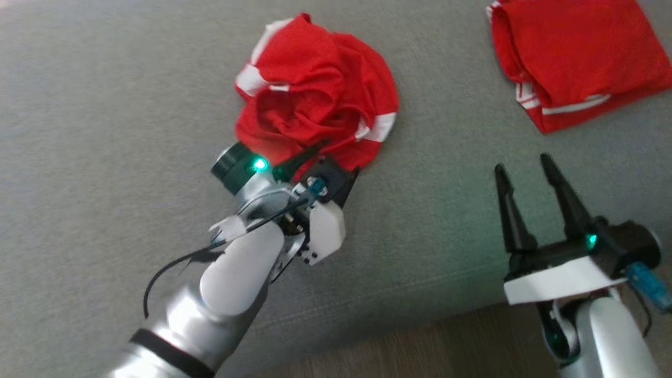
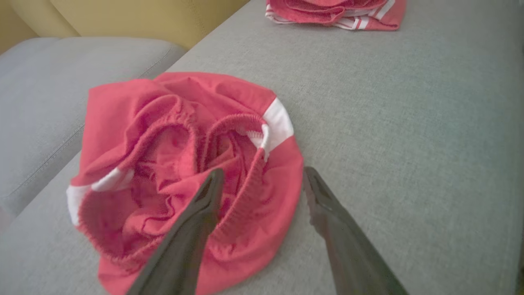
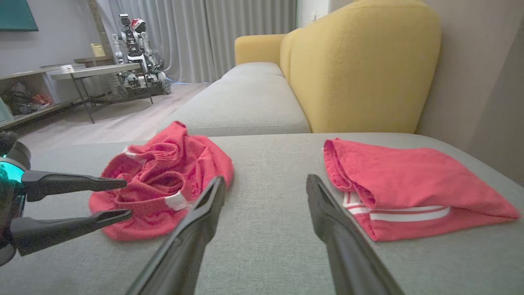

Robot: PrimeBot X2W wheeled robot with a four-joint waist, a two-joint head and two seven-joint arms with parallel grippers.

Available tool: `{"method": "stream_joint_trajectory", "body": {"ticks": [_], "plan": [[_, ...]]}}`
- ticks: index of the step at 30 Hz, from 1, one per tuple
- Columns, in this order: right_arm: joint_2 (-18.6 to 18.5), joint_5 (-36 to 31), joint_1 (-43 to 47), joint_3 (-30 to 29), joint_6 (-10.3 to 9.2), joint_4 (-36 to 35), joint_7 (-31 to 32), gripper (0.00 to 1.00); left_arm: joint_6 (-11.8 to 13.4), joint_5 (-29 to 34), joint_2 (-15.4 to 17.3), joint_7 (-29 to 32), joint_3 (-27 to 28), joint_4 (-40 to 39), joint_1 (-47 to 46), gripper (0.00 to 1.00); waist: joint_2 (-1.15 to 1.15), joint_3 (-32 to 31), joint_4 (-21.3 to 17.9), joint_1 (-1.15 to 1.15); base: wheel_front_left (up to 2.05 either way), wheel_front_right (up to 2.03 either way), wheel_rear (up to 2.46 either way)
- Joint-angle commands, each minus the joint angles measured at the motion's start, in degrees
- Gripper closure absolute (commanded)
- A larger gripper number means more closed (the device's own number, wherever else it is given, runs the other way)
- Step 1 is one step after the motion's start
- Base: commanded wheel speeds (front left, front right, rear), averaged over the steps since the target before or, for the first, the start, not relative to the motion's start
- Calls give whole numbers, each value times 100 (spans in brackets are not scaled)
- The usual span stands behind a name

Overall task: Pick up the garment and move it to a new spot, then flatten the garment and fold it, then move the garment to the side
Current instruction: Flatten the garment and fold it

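Crumpled red garment (image 1: 315, 94) on a grey sofa seat (image 1: 105, 131). Left gripper (image 2: 263, 172) at its edge, jaws apart. Right gripper (image 1: 522, 163) off to the side, jaws also apart.

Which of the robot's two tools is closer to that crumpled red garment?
Left. The left tool, open, straddles the crumpled garment's near edge; the right tool hangs open off to the side, nearer the folded garment.

Head view from above; low wrist views; shared garment (image 1: 315, 89)
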Motion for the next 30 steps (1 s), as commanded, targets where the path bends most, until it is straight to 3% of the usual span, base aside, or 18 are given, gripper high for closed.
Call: {"method": "stream_joint_trajectory", "body": {"ticks": [1, 12, 19, 21, 23, 24, 26, 28, 30], "plan": [[-36, 50, -179, 77, -2, -227, -37, 0, 62, -48, 6, 49, 19, -173, -309, 0, 0, 195, -177, 0, 0, 0, 0], [-36, 134, -335, 128, -2, -232, -37, 0, 355, -235, 5, 152, -404, 1, -905, 0, 0, 450, -392, 0, 0, 0, 0], [-36, 201, -381, 104, -2, -235, -37, 0, 385, -298, 4, 282, -511, 419, -1161, 0, 0, 518, -491, 0, 0, 0, 0], [-36, 222, -391, 101, -2, -244, -37, 0, 357, -325, 4, 292, -531, 481, -1205, 11, 0, 542, -505, 0, 0, 0, 0], [-36, 238, -406, 104, -2, -248, -37, 0, 341, -332, 4, 319, -553, 554, -1257, 31, 0, 569, -520, 0, 0, 0, 0], [-36, 249, -415, 106, -2, -247, -37, 0, 328, -339, 4, 340, -562, 596, -1280, 49, 0, 582, -529, 0, 0, 0, 0], [-36, 268, -439, 107, -2, -243, -37, 0, 318, -371, 5, 329, -555, 654, -1321, 64, 0, 613, -547, 0, 0, 0, 0], [-36, 284, -464, 99, -2, -243, -37, 0, 286, -435, 5, 285, -534, 692, -1352, 100, 0, 638, -557, 0, 0, 0, 0], [-36, 295, -480, 85, -2, -241, -37, 0, 280, -483, 4, 220, -523, 706, -1389, 100, 0, 644, -557, 0, 0, 0, 0]]}}
